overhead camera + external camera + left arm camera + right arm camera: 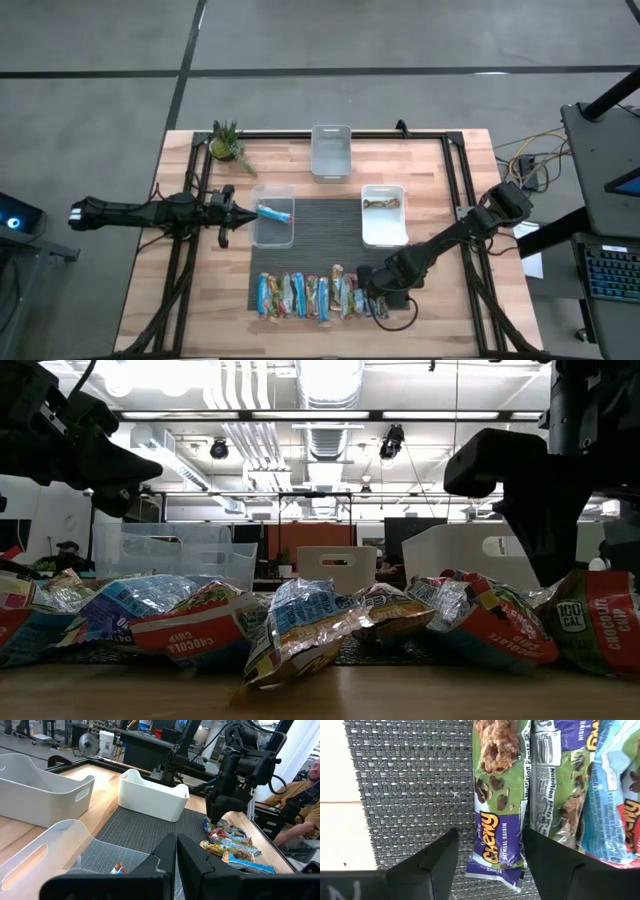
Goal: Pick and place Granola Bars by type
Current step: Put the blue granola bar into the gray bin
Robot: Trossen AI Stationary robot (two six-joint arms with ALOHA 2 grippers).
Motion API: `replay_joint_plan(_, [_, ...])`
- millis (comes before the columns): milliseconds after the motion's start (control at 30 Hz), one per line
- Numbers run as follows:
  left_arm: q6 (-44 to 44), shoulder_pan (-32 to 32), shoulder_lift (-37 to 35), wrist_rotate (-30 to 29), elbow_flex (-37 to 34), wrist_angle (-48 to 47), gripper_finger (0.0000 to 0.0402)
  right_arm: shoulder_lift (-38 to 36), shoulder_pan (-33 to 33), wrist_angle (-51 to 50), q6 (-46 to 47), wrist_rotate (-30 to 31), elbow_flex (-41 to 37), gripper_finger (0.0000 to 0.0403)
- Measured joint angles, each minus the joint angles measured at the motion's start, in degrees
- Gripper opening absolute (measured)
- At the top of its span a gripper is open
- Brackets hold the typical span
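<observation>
Down low over the near row: right gripper (487,865) half open, one dark finger each side of a green-and-purple oatmeal raisin bar (497,800) lying flat on the grey woven mat (410,785). Nothing pinched yet, wrapper free between the fingers. Neighbour bar (555,785) just beside, nearly touching, so tight quarters.

Looks like the reach-and-grasp step for the next bar. Next move prob. needs a short drop, then a squeeze across the wrapper w/o catching the neighbour; shiny film could slip.

Rest of the Granola Bars (310,296) packed side by side in a row along the mat's near edge, right gripper (372,288) at its right end.

Mid-table: left gripper (236,212) pressed together, empty, hanging just beside the clear bin (273,236), waiting. One blue bar (276,212) already inside. White bin (384,232) on the right with a brownish bar (382,204) in it. Third bin (331,152) farther back, contents not visible from here. Small potted plant (228,142) at far left corner.

Surface: pale wood tabletop (430,170), black frame rails. Beyond: grey floor, bright ceiling lights and ducts, desks, a person seated off to the side.
</observation>
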Motion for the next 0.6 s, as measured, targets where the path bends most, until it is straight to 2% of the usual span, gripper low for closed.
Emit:
replay_joint_plan(367, [0.0, 0.0, 0.0, 0.0, 0.0, 0.0, 0.0, -0.1, 0.0, -1.7, 0.2, -0.1, -0.3, 0.0209])
replay_joint_plan(600, [0.0, 0.0, 0.0, 0.0, 0.0, 0.0, 0.0, -0.1, 0.0, -1.7, 0.2, -0.1, -0.3, 0.019])
